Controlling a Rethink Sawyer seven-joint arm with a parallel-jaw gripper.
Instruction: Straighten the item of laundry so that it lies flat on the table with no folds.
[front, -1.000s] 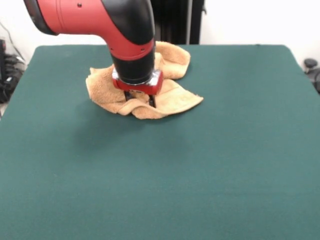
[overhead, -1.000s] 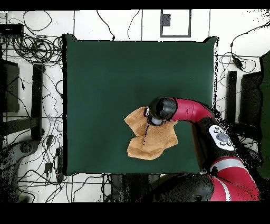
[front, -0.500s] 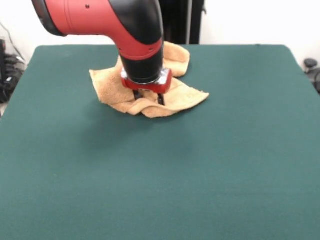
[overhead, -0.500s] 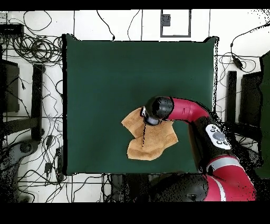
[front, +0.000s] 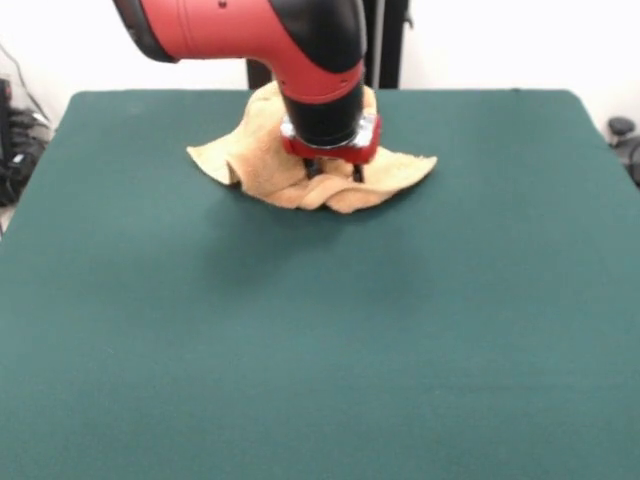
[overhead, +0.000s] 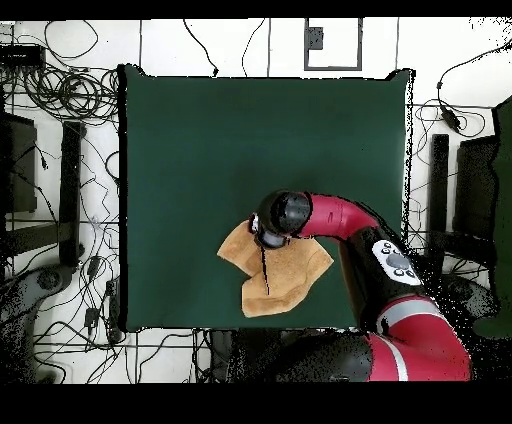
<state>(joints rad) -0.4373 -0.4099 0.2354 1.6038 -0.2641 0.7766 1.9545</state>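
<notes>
The towel (front: 300, 165) lies on the green table (front: 320, 340). It is not flat. It is bunched up with folds and bumps, and one corner sticks out to 3 o'clock and another to 9 o'clock in the front view. In that view the towel sits toward 12 o'clock on the table, near the far edge. From above, the towel (overhead: 285, 275) is toward 6 o'clock on the table (overhead: 260, 140), close to that edge.

The red and black arm (front: 260, 30) comes down right over the towel. The gripper (front: 334, 172) pokes into the middle of the cloth, and its two dark tips sit wide apart with a raised fold of towel between them.

No words or labels can be read anywhere.
</notes>
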